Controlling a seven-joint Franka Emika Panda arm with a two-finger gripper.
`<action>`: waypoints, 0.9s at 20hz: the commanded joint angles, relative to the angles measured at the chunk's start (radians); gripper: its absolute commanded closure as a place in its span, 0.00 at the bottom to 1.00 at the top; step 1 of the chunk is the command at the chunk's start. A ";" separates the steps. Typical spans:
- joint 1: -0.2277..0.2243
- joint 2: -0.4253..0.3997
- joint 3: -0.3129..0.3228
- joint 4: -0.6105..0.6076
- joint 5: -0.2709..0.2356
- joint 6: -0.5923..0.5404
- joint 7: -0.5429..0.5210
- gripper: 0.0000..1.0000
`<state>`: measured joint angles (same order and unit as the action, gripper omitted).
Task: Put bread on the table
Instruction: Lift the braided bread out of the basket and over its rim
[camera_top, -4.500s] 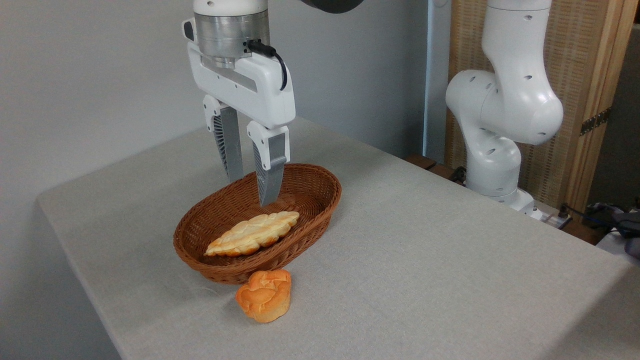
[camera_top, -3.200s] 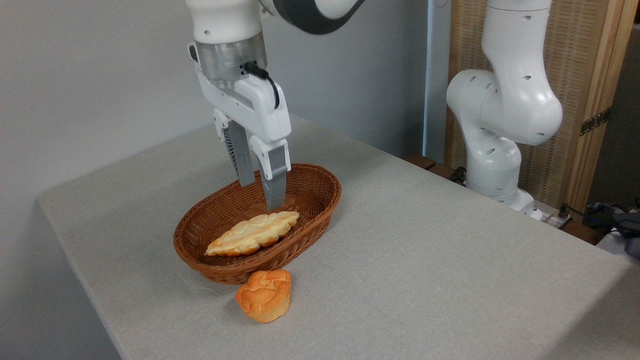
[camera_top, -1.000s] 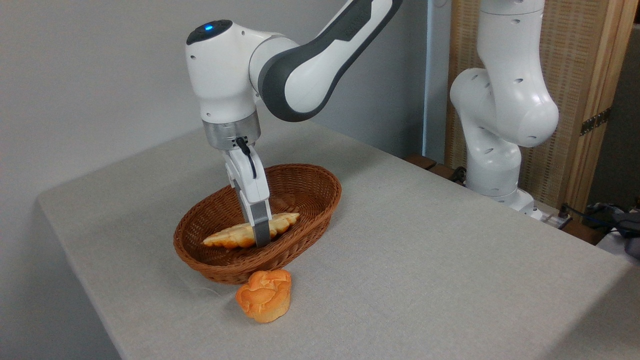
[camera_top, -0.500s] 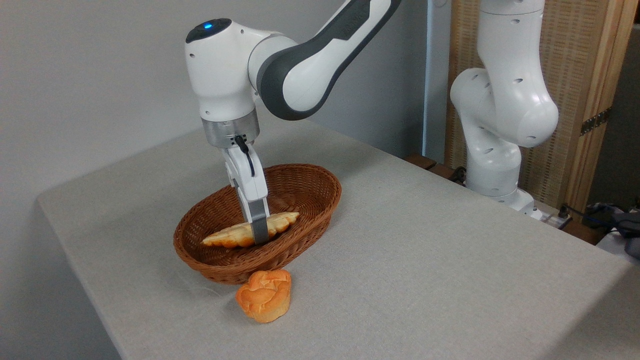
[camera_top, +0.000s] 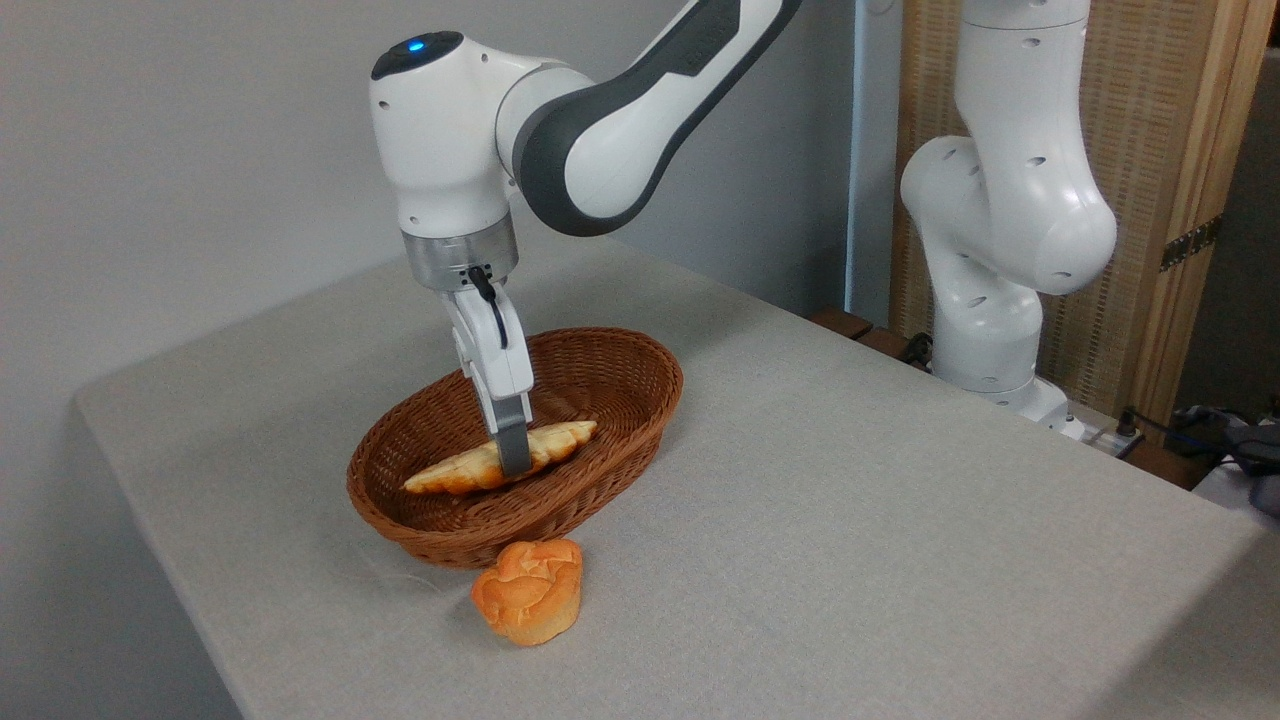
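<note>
One white robot arm (camera_top: 600, 120) reaches down from the upper right into a brown oval wicker basket (camera_top: 620, 400) on a table (camera_top: 850, 540) draped in plain light-grey cloth. Its gripper (camera_top: 512, 462) points straight down with the fingers seen edge-on, one grey finger (camera_top: 511, 440) crossing the near side of the bread (camera_top: 450, 476) at about the loaf's middle. The second finger is hidden behind the loaf, so the grasp cannot be confirmed outright, but the fingers appear drawn in narrow around the bread, clamping it from both sides. The long braided loaf, pale golden with an orange-brown crust, sits turned on its edge inside the basket, its left tip low near the basket floor and its right tip angled up toward the far rim; whether any part rests on the wicker is hard to judge from this angle. Just in front of the basket, a small round orange bun (camera_top: 527, 590) stands on the cloth, close to the basket's near wall. Behind the table on the right, the arm's white base column (camera_top: 1000, 230) rises before a wooden-framed woven screen (camera_top: 1150, 130), with a plain grey wall (camera_top: 200, 150) to the left.
</note>
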<state>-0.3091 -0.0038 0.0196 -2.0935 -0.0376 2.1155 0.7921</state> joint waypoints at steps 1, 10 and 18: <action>-0.005 -0.024 0.003 0.000 0.002 0.006 0.006 0.69; 0.008 -0.099 0.026 0.056 -0.056 -0.080 0.001 0.67; 0.008 -0.137 0.186 0.079 -0.038 -0.170 0.015 0.64</action>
<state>-0.2933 -0.1240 0.1458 -2.0234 -0.0782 1.9978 0.7930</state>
